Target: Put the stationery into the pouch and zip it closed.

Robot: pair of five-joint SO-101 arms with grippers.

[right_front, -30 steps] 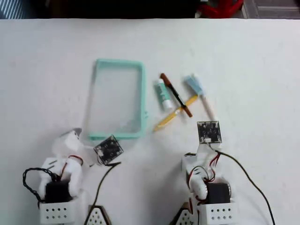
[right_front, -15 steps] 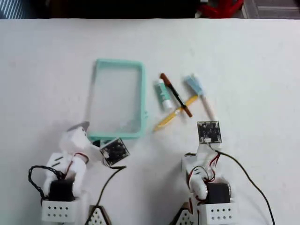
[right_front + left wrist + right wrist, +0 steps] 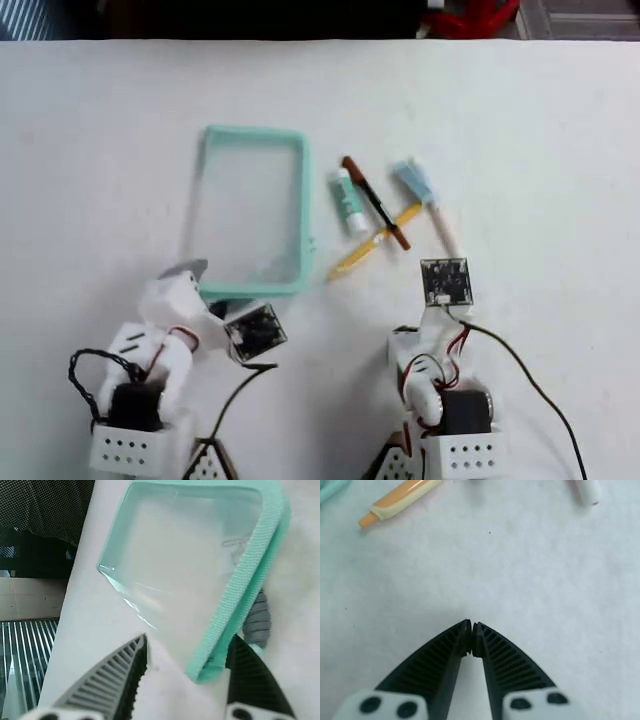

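- The left gripper [image 3: 189,647] is being held with its fingers [image 3: 115,680] spread wide apart at the pouch corner nearest the arms. Nothing is being clamped.
- The clear, mint-edged pouch [image 3: 245,585] is being straddled at that corner, with its woven edge lying between the two fingers. Whether either finger is touching it cannot be told.
- A grey zip pull [image 3: 256,622] is being shown just beside one finger, at the pouch's outer edge.
- The right gripper [image 3: 471,627] is being held with its fingers [image 3: 440,660] pressed together tip to tip above the white table [image 3: 520,130]. Nothing is being gripped.
- The pouch is being seen lying flat on the table in front of the left arm.
- The stationery is being seen outside the pouch, on the side towards the right arm. A green-and-white tube [image 3: 348,202] is lying just beside the mint edge, and a brown pen [image 3: 365,190] is lying across an orange pen [image 3: 355,257]. A white pen [image 3: 430,205] with a blue cap is lying near them.
- The orange pen and the white pen are being seen ahead of the right gripper, apart from its fingertips.
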